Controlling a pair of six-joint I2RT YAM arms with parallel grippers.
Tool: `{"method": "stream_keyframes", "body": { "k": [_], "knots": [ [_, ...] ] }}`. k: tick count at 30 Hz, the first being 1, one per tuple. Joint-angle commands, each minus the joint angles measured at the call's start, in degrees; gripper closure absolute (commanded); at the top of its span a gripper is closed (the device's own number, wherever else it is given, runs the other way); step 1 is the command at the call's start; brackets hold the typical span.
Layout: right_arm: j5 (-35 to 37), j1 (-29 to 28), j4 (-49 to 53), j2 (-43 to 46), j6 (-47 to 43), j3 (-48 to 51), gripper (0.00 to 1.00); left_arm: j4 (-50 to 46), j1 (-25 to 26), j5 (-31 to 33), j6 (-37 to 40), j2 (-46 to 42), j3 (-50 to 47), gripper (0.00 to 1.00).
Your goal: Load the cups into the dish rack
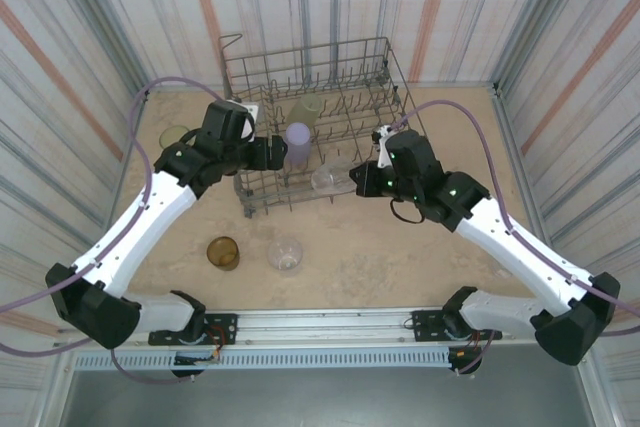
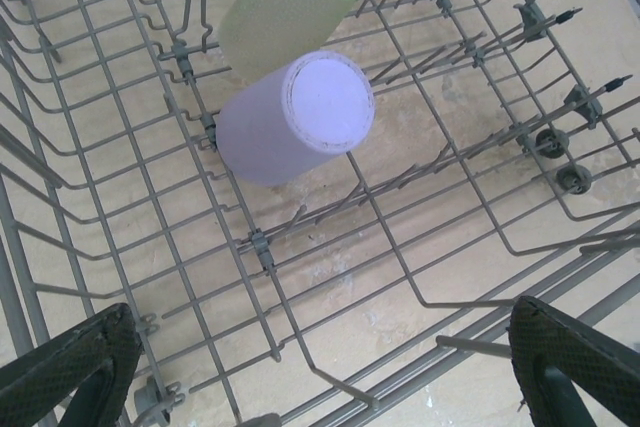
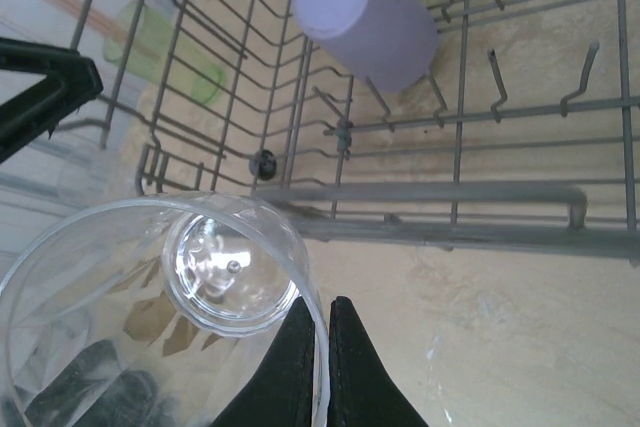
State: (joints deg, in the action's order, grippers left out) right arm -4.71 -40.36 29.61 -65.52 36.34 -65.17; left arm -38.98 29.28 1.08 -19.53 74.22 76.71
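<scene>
Right end effector (image 3: 320, 312), clamped on a clear cup's (image 3: 150, 317) rim, is loading it; next, seat it in the rack (image 3: 420, 192). Left end effector (image 2: 320, 367): apart.

The table (image 1: 400, 267) has a pale beige, mottled top. Around it on three sides stand panels (image 1: 80, 37) striped in grey, white and orange. A metal rail (image 1: 330, 321) runs along its near edge.

clear cup (image 3: 120, 347) cut off bottom-left
</scene>
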Motion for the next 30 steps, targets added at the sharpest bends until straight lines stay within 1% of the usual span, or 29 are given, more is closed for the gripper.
{"method": "stream_keyframes", "body": {
  "k": [1,7,13,18,20,27,30],
  "knots": [
    [-4.01,2.75,-1.65,-1.95,-2.1,-3.07,1.0,-0.74,-0.93,-0.98,0.4,1.16,2.65,0.01],
    [-10.16,8.91,-6.29,-6.06,-1.97,-4.0,1.0,0.13,-4.24,-5.88,-2.8,3.63,5.12,0.01],
    [-15.24,13.88,-12.21,-9.51,-0.68,-3.67,1.0,0.61,-6.73,-11.6,-6.56,8.45,9.89,0.01],
    [-22.04,17.88,-24.01,-11.71,4.07,-0.65,1.0,2.45,-7.89,-18.55,-11.54,12.89,15.09,0.01],
    [-23.6,18.83,-27.84,-12.51,5.51,0.06,1.0,4.0,-8.01,-20.75,-13.85,14.01,16.29,0.01],
    [-26.84,20.73,-39.63,-15.77,10.4,2.16,1.0,11.17,-8.36,-24.72,-21.89,15.93,16.67,0.01],
    [-28.14,20.95,-46.88,-17.3,13.76,3.62,1.0,14.4,-8.36,-25.73,-25.55,16.59,16.39,0.01]
  ]
}}
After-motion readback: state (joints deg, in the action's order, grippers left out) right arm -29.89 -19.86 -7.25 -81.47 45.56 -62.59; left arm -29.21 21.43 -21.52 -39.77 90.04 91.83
